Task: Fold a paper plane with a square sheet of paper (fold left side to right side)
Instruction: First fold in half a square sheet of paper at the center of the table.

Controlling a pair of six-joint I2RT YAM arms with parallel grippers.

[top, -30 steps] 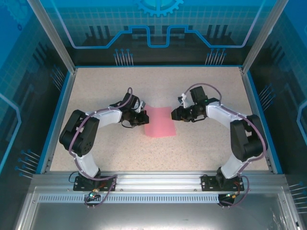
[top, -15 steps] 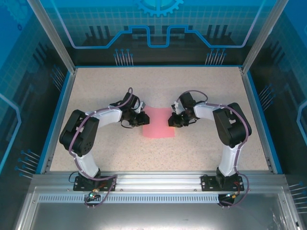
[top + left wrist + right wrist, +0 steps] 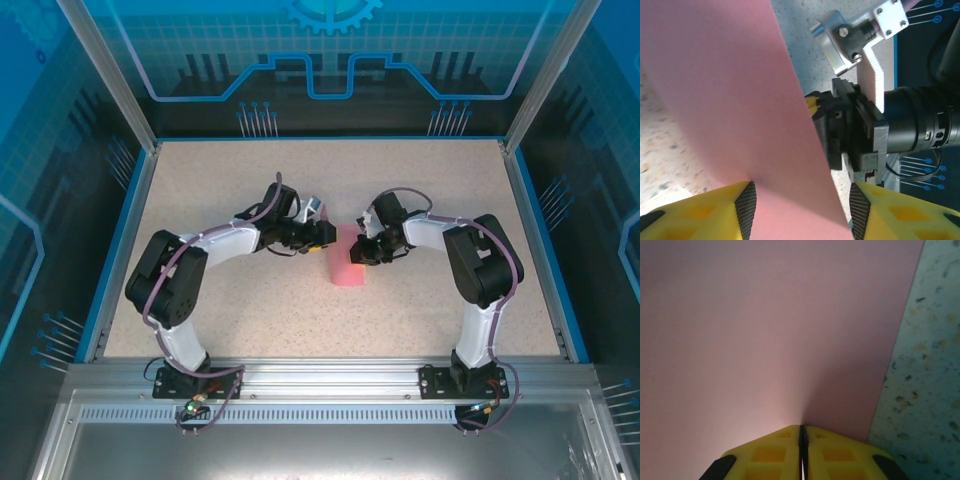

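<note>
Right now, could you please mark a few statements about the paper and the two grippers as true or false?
1. The right gripper is shut on the square sheet of paper. True.
2. The left gripper has its fingers pressed together. False: they stand apart, with pink paper between them.
3. The square sheet of paper is blue. False: it is pink.
4. The square sheet of paper lies between the two grippers, over the speckled table. True.

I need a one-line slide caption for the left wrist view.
Open left end effector straddles the pink sheet; right end effector pinches its edge.
</note>
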